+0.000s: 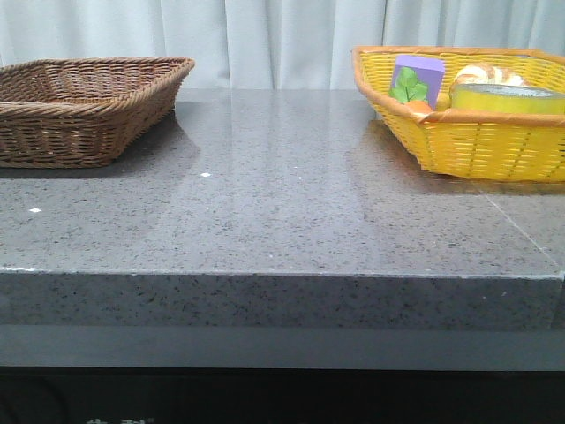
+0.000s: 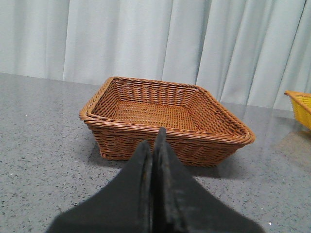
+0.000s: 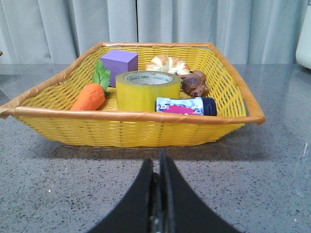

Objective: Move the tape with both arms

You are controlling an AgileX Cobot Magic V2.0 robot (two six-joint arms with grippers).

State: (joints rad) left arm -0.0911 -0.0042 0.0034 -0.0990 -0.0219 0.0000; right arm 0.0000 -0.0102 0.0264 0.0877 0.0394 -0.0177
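Neither claw shows in the front view, which takes in only a grey speckled table (image 1: 282, 221) with a brown basket (image 1: 84, 110) at the far left and a yellow basket (image 1: 468, 132) at the far right, both set before a pale curtain (image 1: 274, 40); the tape (image 1: 505, 97) sits inside the yellow basket toward its right side, with a purple block (image 1: 417, 75), a green leaf (image 1: 407, 88), a bit of orange carrot (image 1: 418, 106) and a pale bun (image 1: 487, 75) around it. From the left wrist, the left claw (image 2: 154, 141) has its two black fingers pressed together with nothing between them, held low over the table and pointing straight at the near wall of the brown basket (image 2: 165, 126), apart from it; a corner of the yellow basket (image 2: 300, 107) peeks in at the edge. From the right wrist, the right claw (image 3: 160, 162) is likewise closed on nothing, fingers meeting in a thin seam, levelled low above the table and aimed at the near rim of the yellow basket (image 3: 136, 128) without touching it. Inside that basket the tape (image 3: 148, 90) stands flat on its side near the middle, core hole facing up, with the carrot (image 3: 89, 97) and its leaf (image 3: 101, 75) just beside it, the purple block (image 3: 119, 60) behind, the bun (image 3: 167, 64) at the back, a dark brown pastry (image 3: 194, 85) near it, and a small bottle (image 3: 187, 106) lying on its side against the near rim
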